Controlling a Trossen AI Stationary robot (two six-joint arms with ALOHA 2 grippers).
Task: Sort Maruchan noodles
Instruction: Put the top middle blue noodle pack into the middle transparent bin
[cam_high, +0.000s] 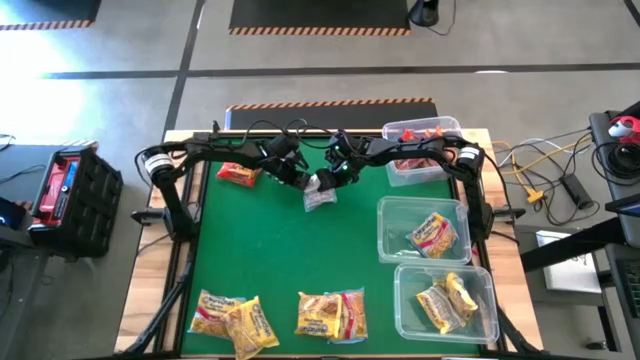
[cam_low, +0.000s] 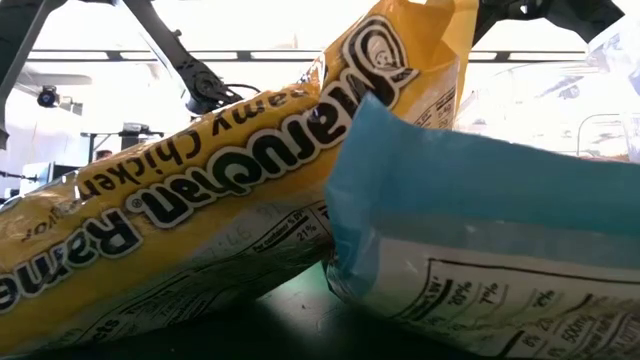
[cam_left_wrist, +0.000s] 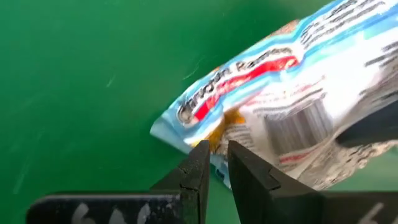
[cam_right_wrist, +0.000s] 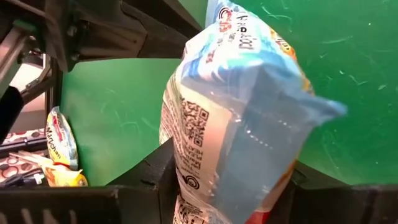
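- Two grippers meet mid-table on your green mat (cam_high: 270, 260): your right gripper (cam_right_wrist: 230, 186) has its fingers part open around a blue-and-white noodle packet (cam_right_wrist: 236, 118), hanging over the mat.
- Your left gripper (cam_left_wrist: 214, 165) sits just beside that packet, fingers nearly together, pinching its edge.
- Other yellow packets (cam_high: 228, 318) lie along the near edge, more in your clear bins (cam_high: 388, 222).

Table layout, seen from above.
Three bins (cam_high: 421, 232) line the table's right side; loose packets (cam_high: 331, 314) lie along its near edge, one packet (cam_high: 238, 174) far left.
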